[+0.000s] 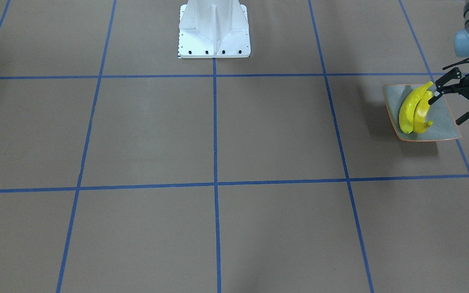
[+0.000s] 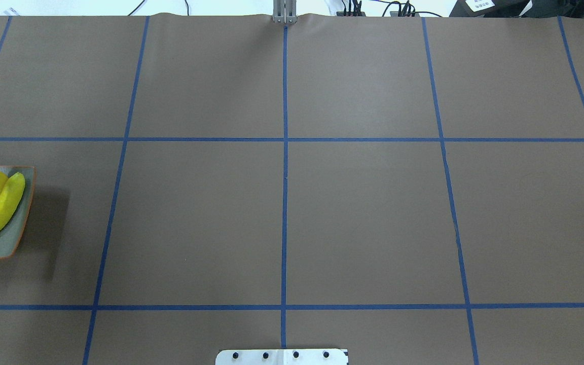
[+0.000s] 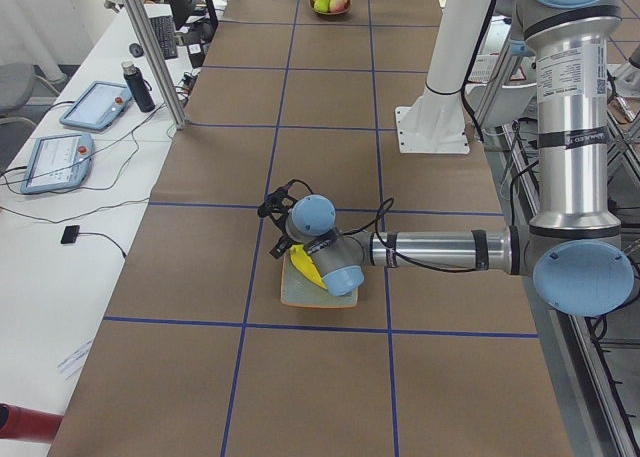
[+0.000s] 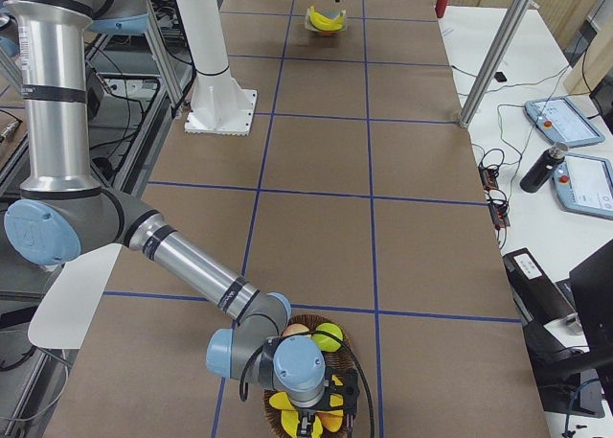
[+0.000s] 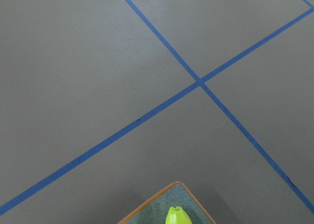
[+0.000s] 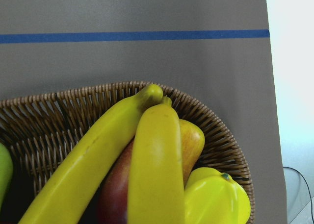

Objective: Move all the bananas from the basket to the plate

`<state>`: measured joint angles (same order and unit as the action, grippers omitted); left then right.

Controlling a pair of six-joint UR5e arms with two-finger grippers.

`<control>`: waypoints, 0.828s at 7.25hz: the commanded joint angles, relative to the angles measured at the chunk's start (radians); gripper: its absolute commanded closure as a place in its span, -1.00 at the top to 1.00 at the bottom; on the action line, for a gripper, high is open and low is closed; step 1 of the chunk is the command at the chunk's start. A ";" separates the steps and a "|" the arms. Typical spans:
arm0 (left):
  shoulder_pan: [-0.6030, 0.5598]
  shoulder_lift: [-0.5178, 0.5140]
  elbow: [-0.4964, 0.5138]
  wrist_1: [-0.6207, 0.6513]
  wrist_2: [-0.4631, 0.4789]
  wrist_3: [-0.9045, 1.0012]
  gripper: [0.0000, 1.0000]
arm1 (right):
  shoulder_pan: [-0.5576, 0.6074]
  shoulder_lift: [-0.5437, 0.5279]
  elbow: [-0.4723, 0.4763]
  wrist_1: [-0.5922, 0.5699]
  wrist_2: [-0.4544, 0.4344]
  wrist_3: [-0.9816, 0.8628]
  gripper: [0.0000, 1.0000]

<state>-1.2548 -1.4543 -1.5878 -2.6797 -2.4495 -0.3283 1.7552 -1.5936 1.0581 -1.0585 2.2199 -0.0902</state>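
Glossy plastic-looking bananas (image 6: 152, 155), woven wicker basket (image 6: 216, 131), glazed plate (image 1: 443, 126), matt paper-covered table (image 2: 363, 218).

UR5e at work: the left arm (image 3: 440, 249) reaches its forearm level and far out from its upright column, left wrist (image 3: 318, 239) bent, the left gripper (image 1: 445, 106) tilted but pointing mostly down with its two black fingers (image 1: 462, 119) spread wide apart. The right arm (image 4: 192, 265) slopes its forearm down from the elbow, right wrist (image 4: 287, 366) pointing straight down. The right gripper (image 4: 308, 424) barely shows beneath it, and how its jaws stand is unclear.
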 commanded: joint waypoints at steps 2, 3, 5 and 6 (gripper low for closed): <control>0.000 0.000 0.000 0.000 0.001 0.000 1.00 | -0.042 0.000 -0.030 0.071 -0.016 0.055 0.40; 0.000 0.000 0.000 0.000 0.001 0.000 1.00 | -0.042 0.000 -0.027 0.071 -0.016 0.055 -0.54; 0.000 0.000 0.000 0.000 0.000 0.000 1.00 | -0.040 0.003 -0.007 0.072 -0.016 0.053 -1.00; 0.000 0.000 0.000 0.000 -0.002 0.000 1.00 | -0.040 0.004 0.020 0.071 -0.019 0.052 -1.00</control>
<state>-1.2548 -1.4542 -1.5877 -2.6798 -2.4496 -0.3283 1.7146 -1.5911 1.0526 -0.9870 2.2036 -0.0367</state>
